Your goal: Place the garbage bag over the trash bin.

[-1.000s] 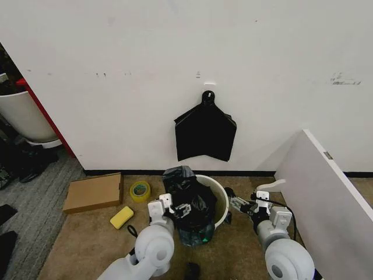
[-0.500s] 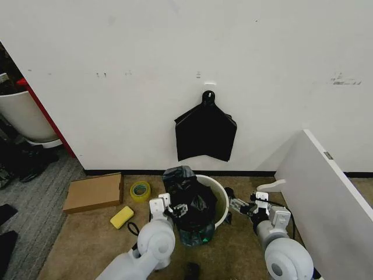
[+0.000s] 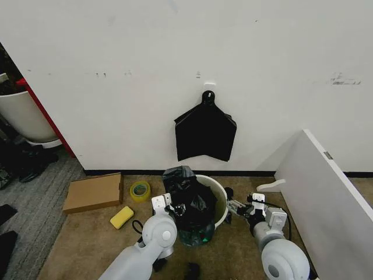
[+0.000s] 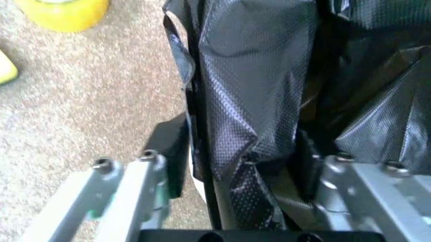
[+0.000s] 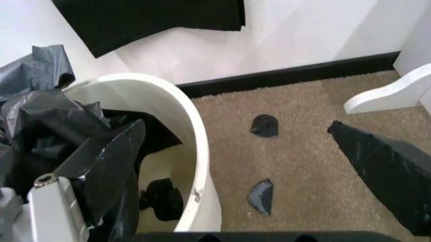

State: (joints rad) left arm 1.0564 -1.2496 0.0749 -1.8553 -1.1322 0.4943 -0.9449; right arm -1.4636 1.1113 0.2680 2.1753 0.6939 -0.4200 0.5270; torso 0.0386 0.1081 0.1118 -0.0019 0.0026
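glossy black garbage bag [image 3: 187,201], white trash bin [image 3: 220,195].

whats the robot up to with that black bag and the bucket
The robot is fitting the garbage bag onto the trash bin on the carpet by the wall. The left gripper is at the bin's left side, with bag plastic between its spread fingers. The right gripper is open at the bin's right rim, one finger inside against the bag. The bag is bunched over the left half and hangs down that side; the right rim is bare.
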